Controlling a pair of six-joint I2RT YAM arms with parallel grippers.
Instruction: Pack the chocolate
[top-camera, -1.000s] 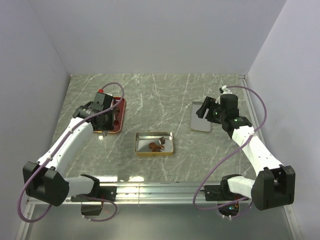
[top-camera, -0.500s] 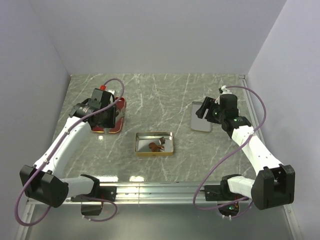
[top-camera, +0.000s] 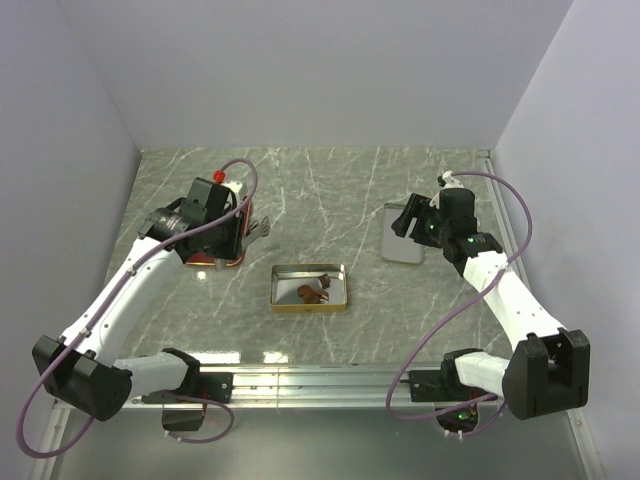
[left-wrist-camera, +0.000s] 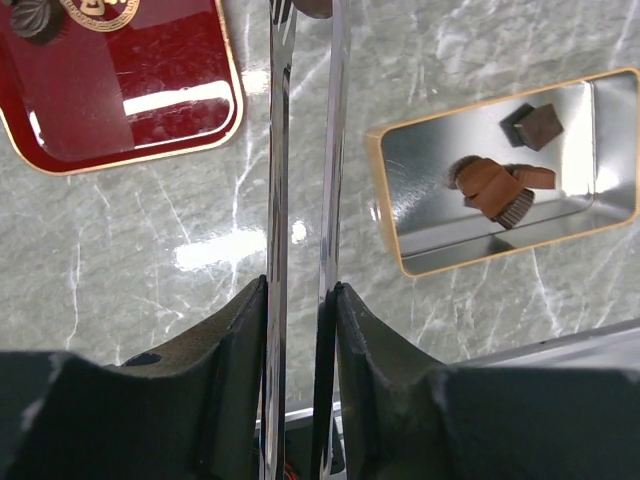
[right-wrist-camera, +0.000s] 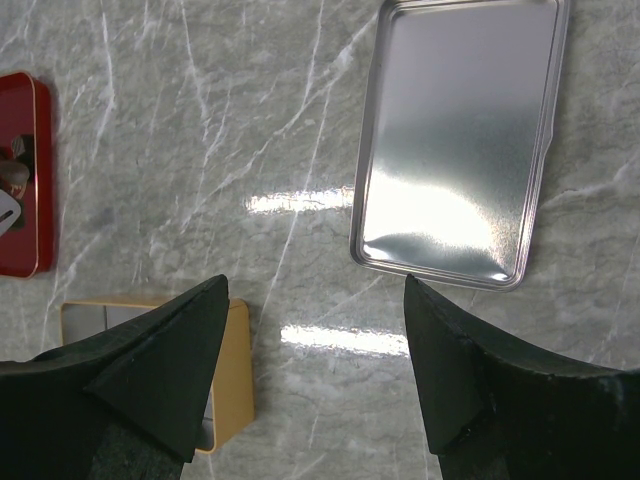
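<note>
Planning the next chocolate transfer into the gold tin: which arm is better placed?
Left. The left fingers clamp the tongs, whose tips sit beside the red tray, near the gold tin. The right fingers are open and empty by the silver lid.

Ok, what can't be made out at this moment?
- Tips of the tongs: cut off by the top edge, left wrist view; tiny from above.
- Most of the red tray: under the left gripper, top view.
- Count of chocolates in the gold tin: clumped and mirrored, left wrist view.
</note>
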